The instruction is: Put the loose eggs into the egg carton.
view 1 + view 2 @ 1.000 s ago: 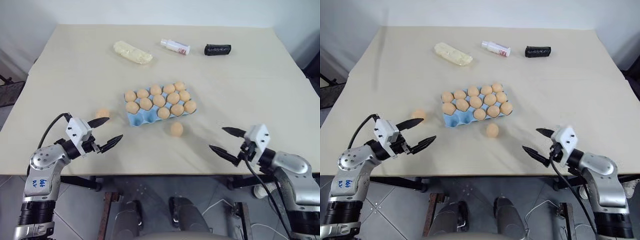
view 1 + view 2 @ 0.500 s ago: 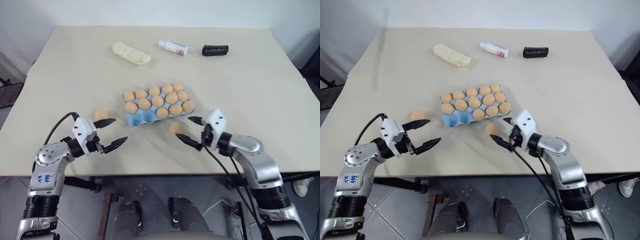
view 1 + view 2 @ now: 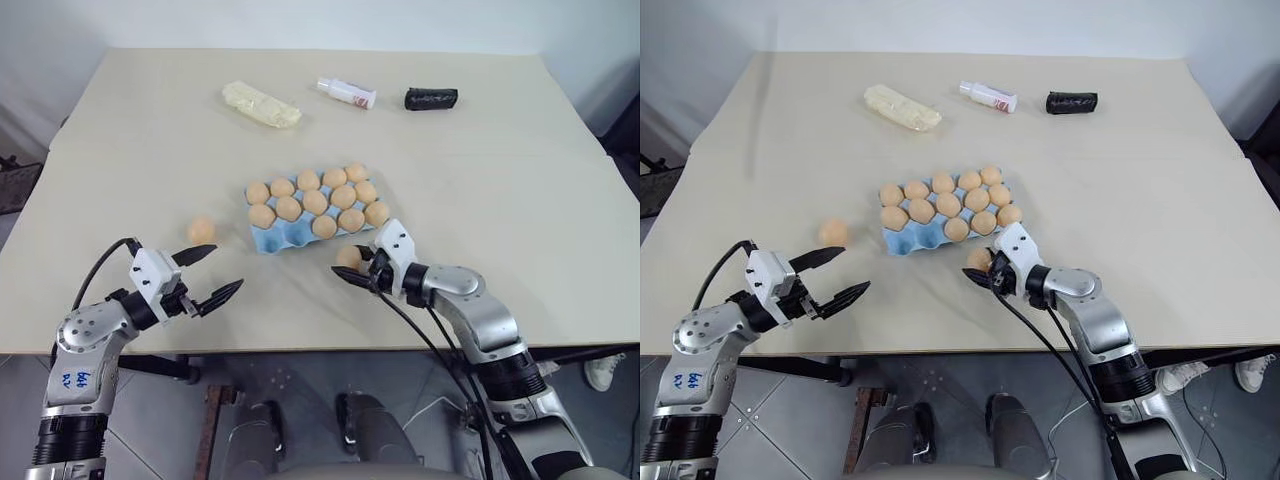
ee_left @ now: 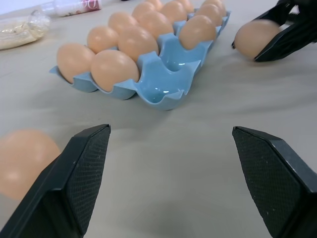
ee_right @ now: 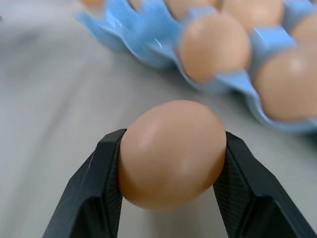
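1. Broadly, the beige counter (image 3: 500, 180) carries everything.
2. Next, the light blue egg carton (image 3: 272, 239) lies near the middle of the counter, with thirteen eggs in its cups and two empty cups at its near left end.
3. At the far side lie a pale yellow packet (image 3: 261, 104), a small white bottle (image 3: 347, 92) and a black roll (image 3: 432, 98).
4. The right gripper (image 3: 983, 270) pinches one loose egg (image 5: 171, 152) between its two fingers, just beside the near edge of the carton.
5. The left gripper (image 3: 208, 272) hangs with fingers spread wide, holding nothing.
6. Another loose egg (image 3: 202, 230) rests on the counter, left of the carton, near the left gripper.
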Robot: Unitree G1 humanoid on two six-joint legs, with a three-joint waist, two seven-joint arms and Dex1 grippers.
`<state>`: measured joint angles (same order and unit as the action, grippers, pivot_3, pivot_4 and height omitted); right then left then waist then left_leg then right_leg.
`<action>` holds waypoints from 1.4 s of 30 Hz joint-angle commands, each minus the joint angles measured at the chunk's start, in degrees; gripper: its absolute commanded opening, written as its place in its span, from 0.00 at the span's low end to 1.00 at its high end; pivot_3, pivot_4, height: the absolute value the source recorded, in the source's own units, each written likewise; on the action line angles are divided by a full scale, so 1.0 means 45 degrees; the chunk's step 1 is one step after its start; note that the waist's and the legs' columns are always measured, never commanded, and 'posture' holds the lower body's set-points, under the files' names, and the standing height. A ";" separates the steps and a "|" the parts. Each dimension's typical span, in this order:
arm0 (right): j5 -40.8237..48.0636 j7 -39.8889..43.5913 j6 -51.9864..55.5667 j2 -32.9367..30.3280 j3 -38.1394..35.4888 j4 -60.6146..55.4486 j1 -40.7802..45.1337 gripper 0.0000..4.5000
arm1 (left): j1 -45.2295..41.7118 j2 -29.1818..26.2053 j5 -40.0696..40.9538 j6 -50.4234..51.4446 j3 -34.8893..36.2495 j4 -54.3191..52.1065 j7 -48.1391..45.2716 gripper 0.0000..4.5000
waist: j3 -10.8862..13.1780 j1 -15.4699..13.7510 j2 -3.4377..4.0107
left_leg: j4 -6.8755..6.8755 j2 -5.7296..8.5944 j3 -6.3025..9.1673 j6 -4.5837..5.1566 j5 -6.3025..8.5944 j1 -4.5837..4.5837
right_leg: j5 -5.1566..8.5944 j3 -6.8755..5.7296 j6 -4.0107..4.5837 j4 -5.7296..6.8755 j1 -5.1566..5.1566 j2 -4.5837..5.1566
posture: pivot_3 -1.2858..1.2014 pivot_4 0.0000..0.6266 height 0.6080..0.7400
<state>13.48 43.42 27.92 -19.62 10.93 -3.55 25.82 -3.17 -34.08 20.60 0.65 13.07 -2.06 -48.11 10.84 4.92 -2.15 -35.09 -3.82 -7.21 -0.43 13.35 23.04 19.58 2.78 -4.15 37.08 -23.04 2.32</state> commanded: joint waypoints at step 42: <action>0.1522 0.3385 -0.6675 -0.1356 -0.2505 0.0755 -0.1447 1.00 | 0.0146 0.0879 0.0163 0.1323 0.1863 0.0198 0.3603 0.97 | -0.0003 -0.0087 -0.0009 | -0.0017 0.0022 0.0046 -0.0035 -0.0060 0.0032 | 0.0002 -0.0048 0.0008 0.0088 -0.0049 0.0019 | 0.52 0.24 1.00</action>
<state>19.59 58.87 -1.13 -25.58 0.14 1.29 19.14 -1.30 -30.06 21.93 6.78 22.17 -1.29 -32.26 10.82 4.53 -2.19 -35.17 -3.72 -6.99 -0.61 13.06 23.19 19.59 2.55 -4.11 37.50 -23.27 2.41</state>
